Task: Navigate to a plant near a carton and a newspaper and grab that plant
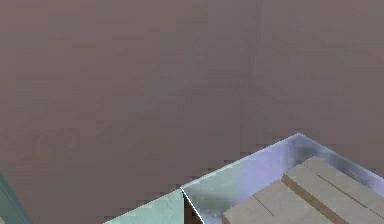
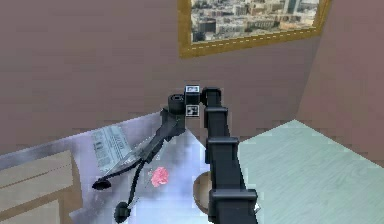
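Arm (image 2: 225, 165), fingers (image 2: 128, 160) above tabletop (image 2: 300, 160); wall (image 2: 80, 60) close

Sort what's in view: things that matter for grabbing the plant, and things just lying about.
For the job:
- pincer
- pink blob, possibly the plant
- newspaper
- carton

Just lying about:
- framed picture on the wall
- pale green tabletop
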